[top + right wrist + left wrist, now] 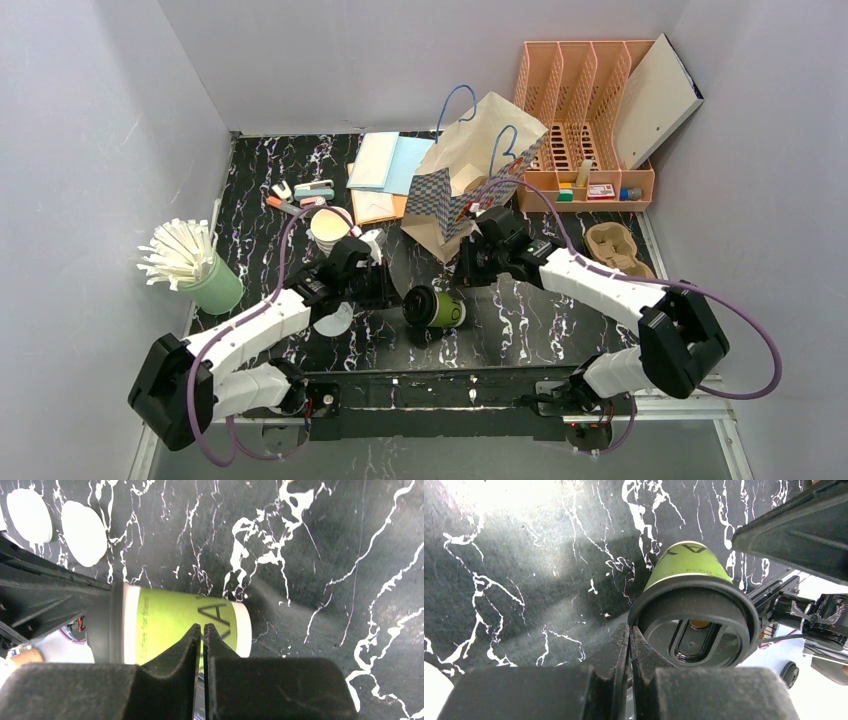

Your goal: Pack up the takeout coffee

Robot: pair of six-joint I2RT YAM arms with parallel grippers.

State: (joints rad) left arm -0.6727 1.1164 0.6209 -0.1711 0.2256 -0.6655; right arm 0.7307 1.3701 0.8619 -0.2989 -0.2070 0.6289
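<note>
1. Left gripper (pixel 629 642) sits closest to its own camera. Its fingers are pressed together on nothing, with the tips just beside the black lid (pixel 694 625).
2. Right gripper (pixel 202 640) hangs over the green wall of the takeout coffee cup (pixel 447 310), fingers all but touching and nothing between them.
3. That one cup lies on its side on the black marbled table (pixel 540 330), between both grippers, lid toward the left arm. Of the large dark letters along it, an "A" is legible; the fine print is not.
4. Two white discs (pixel 82 532) lie on the table past the lid end.
5. Farther back are one paper bag (pixel 470 170) with blue handles, one cardboard carrier (pixel 612 248), one straw holder (pixel 212 285) and one peach organiser (pixel 585 110).
</note>
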